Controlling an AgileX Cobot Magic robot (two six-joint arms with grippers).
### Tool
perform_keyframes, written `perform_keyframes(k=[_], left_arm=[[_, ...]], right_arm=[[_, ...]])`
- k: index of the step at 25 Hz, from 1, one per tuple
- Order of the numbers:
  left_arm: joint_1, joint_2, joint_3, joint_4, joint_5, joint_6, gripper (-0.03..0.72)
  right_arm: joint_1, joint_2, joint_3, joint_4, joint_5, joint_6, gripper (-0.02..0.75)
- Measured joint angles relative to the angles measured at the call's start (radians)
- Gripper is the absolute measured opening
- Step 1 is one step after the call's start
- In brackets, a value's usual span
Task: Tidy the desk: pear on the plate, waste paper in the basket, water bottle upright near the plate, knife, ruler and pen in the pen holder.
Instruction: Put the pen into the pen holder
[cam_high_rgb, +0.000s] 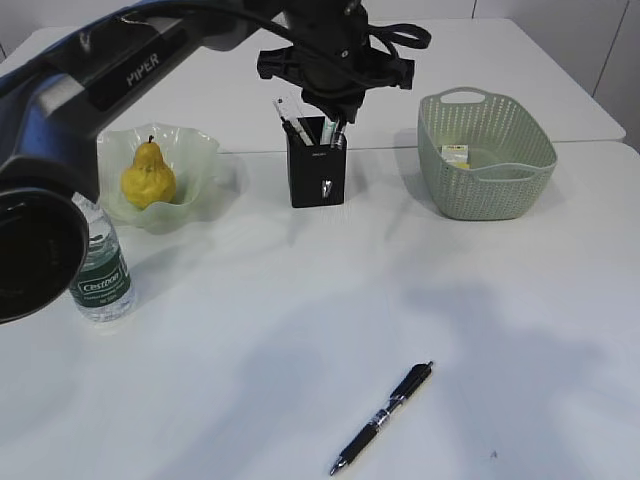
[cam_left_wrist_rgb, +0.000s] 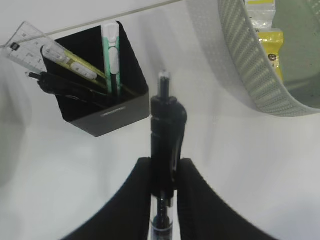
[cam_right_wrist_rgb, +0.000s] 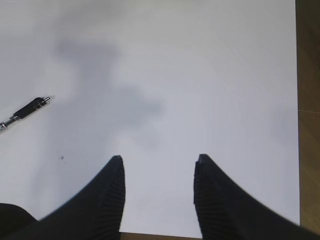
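My left gripper is shut on a black pen, held just right of and above the black pen holder. The holder has the clear ruler, a green-and-white knife and dark pens standing in it. From outside, the left gripper hangs over the pen holder. The pear lies on the green plate. The water bottle stands upright beside the plate. Waste paper lies in the basket. My right gripper is open over bare desk.
A second black pen lies loose on the desk near the front; its clicker end shows left of the right gripper. The desk's near edge and right edge border brown floor in the right wrist view.
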Motion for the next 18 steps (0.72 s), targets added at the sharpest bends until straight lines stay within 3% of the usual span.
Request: perform_keyframes(k=[18], left_arm=[[0.013,0.000,0.000,0.004,-0.207,0.120,0.079]], right_arm=[[0.000,0.000,0.000,0.000,0.000,0.000,0.369]])
